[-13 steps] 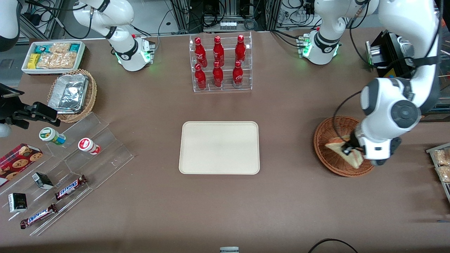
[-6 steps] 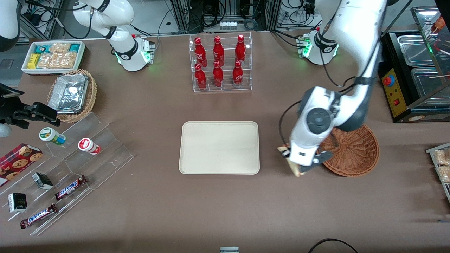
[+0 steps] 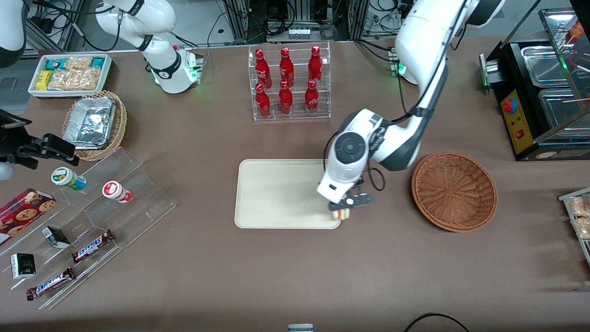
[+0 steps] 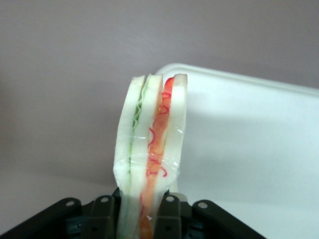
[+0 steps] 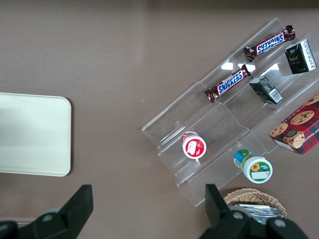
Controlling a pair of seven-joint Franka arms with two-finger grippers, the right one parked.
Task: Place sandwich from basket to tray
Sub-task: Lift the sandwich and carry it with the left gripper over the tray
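Note:
The sandwich (image 4: 149, 144), a wrapped wedge of white bread with green and orange-red filling, stands upright between my gripper's fingers (image 4: 102, 219). My gripper (image 3: 342, 210) is shut on it and hangs over the cream tray's (image 3: 281, 193) corner nearest the basket and the front camera. Only a bit of the sandwich (image 3: 341, 215) pokes out under the wrist in the front view. The reddish-brown wicker basket (image 3: 454, 191) sits on the table toward the working arm's end, with nothing in it. The tray's rim (image 4: 239, 82) shows just past the sandwich in the left wrist view.
A clear rack of red bottles (image 3: 289, 83) stands farther from the front camera than the tray. Toward the parked arm's end lie a tiered acrylic stand with snacks (image 3: 92, 221), a paler wicker basket with a foil container (image 3: 94, 124) and a white snack bin (image 3: 69, 74).
My gripper lifted the sandwich out of the basket and carried it sideways toward the parked arm's end, from above the basket to above the tray's corner. The basket now holds nothing.

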